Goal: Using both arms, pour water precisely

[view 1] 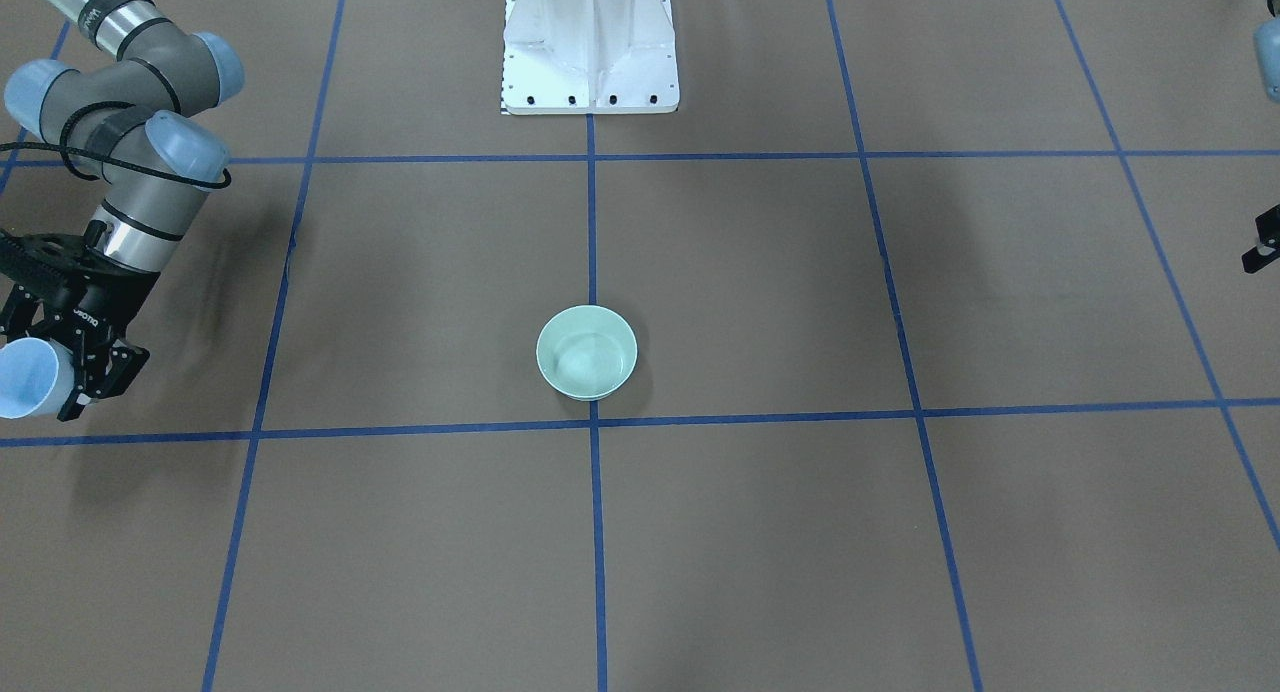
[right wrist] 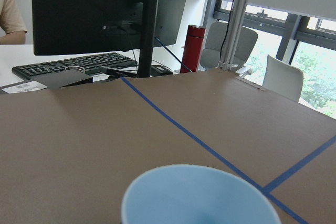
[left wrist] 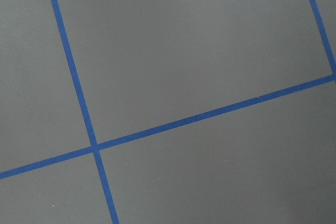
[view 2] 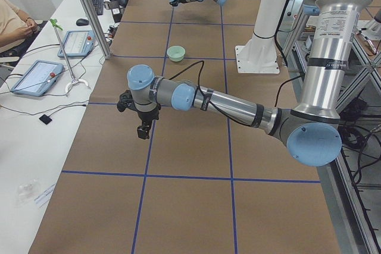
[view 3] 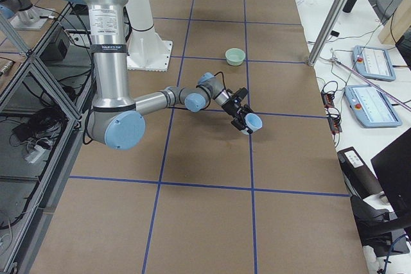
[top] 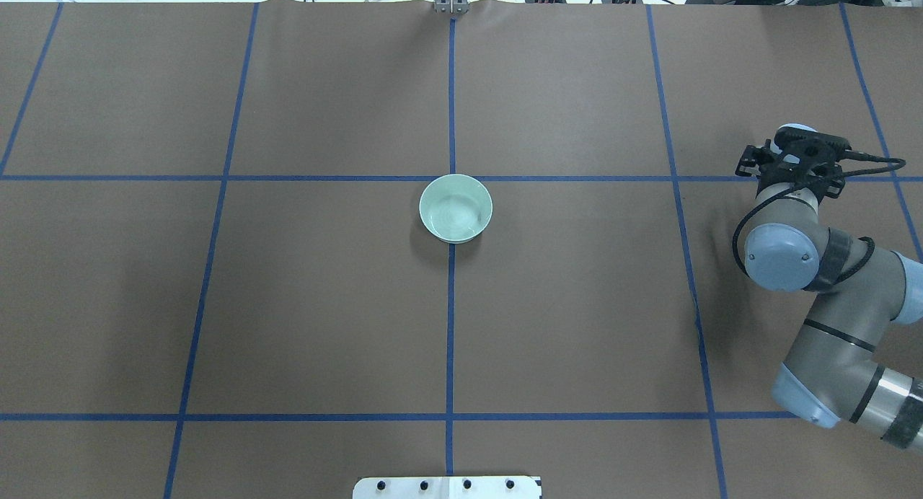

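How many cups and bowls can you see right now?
2. The green bowl sits near the table's centre; the blue cup is held by the right gripper. Nothing seems hidden.

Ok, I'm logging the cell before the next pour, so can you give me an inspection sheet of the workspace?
Surface: brown table marked with a blue tape grid.
Job's things: green bowl at the centre, seemingly empty; blue cup held off to the side.
Clutter: nothing seen.
Grippers: right gripper has its jaws shut on the cup; left gripper jaws are open.
Cables: black cable loops at the right wrist.
Surroundings: white pedestal, tablet, seated person.
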Available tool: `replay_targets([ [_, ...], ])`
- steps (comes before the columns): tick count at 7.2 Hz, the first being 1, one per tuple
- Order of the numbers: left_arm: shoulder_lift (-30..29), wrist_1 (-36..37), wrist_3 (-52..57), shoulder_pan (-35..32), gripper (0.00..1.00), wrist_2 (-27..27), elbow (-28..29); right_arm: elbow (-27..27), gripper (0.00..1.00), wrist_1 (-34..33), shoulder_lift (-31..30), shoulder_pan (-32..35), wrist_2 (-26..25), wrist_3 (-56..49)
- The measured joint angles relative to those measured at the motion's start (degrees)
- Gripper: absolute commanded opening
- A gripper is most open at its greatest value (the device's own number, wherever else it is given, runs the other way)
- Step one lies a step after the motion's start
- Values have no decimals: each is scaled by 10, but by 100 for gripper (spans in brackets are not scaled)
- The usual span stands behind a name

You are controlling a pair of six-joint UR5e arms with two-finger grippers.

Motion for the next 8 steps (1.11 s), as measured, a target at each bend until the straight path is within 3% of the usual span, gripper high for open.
replay_targets([
  [3, 0, 0, 0, 0, 100, 0, 0, -21, 0, 178, 28, 9, 34, -221],
  [5, 0, 1, 0, 0, 100, 0, 1, -20, 0, 263, 56, 51, 156, -401],
  [8, 0, 1, -1, 0, 100, -1, 2, -13, 0, 329, 68, 65, 301, -492],
])
